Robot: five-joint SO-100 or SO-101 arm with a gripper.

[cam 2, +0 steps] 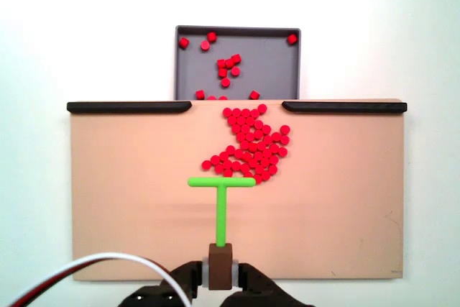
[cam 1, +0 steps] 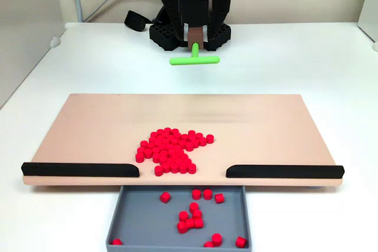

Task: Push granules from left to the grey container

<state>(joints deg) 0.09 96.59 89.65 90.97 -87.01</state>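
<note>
— Where are the granules (cam 2: 250,145)?

— Most sit piled on the beige board (cam 2: 129,199) before the gap between the black strips (cam 1: 80,170); some already lie in the grey container (cam 1: 142,216).

— And the gripper (cam 2: 220,267)?

— Clamped on the green pusher's (cam 2: 221,192) brown block. I'd keep the crossbar square and push straight through the gap, slowly, so none scatter sideways.

granules (cam 1: 171,150) clustered mid beige board (cam 1: 88,128) | some in grey container (cam 1: 142,222); green pusher stick (cam 1: 194,59) beyond board, in gripper (cam 1: 195,42)
</note>
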